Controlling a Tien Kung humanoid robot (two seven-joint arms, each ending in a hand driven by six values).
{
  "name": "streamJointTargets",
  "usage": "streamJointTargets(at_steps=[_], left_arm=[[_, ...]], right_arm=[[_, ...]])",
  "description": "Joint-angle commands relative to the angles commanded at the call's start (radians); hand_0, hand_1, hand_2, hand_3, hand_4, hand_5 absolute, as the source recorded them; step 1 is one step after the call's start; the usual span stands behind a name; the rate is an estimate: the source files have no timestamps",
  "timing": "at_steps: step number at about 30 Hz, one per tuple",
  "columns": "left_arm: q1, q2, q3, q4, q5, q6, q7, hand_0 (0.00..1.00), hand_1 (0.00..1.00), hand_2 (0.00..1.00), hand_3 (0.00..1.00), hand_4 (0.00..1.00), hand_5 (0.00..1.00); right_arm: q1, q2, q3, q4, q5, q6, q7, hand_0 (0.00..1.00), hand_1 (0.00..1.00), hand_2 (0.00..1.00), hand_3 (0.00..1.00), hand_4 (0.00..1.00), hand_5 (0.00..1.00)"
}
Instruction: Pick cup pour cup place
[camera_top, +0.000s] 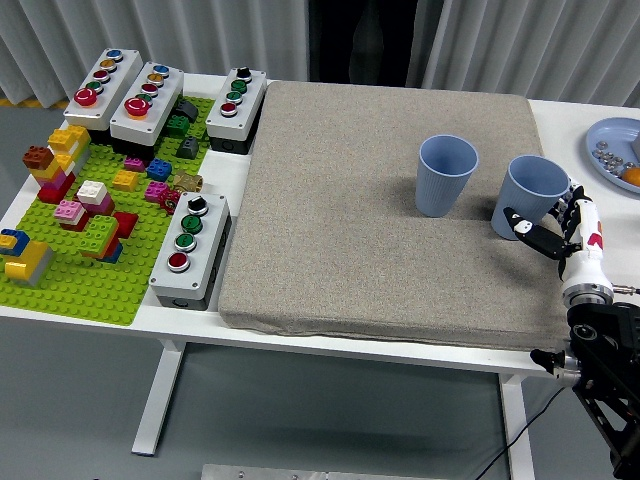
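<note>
Grey mat (370, 200) carries two blue cups; right hand (565, 228) wraps the right cup (528, 195).

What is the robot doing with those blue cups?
The right robot hand has reached in from the right side and sits against the nearer blue cup, its fingers spread around the cup's side. The cup stands upright on the grey mat and has not been lifted. A second blue cup stands upright just to its left, untouched. The robot's left arm is not in the picture. It looks as if the robot is about to pick up the cup, but whether the grip is closed is hard to tell.
</note>
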Motion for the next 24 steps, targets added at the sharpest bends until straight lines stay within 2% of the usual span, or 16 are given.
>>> streamJointTargets(at_steps=[4,5,22,24], left_arm=[[0.001,0.000,-0.002,0.000,0.001,0.000,0.000,0.761,0.799,0.845,0.753,0.510,0.960],[0.001,0.000,-0.002,0.000,0.001,0.000,0.001,0.762,0.799,0.845,0.753,0.510,0.959],[0.002,0.000,-0.002,0.000,-0.003,0.001,0.000,0.761,0.799,0.845,0.753,0.510,0.960],[0.002,0.000,-0.002,0.000,-0.003,0.001,0.000,0.761,0.799,0.845,0.753,0.510,0.959]], right_arm=[[-0.002,-0.001,-0.006,0.006,-0.002,0.000,-0.003,0.814,0.725,0.669,0.751,0.868,0.180],[-0.003,-0.001,-0.008,0.009,-0.004,0.000,-0.005,0.809,0.721,0.656,0.718,0.864,0.179],[-0.002,-0.006,0.003,0.022,-0.021,0.000,-0.004,0.806,0.721,0.653,0.707,0.866,0.181],[-0.003,-0.007,0.005,0.022,-0.021,0.000,-0.003,0.777,0.703,0.614,0.689,0.846,0.160]])
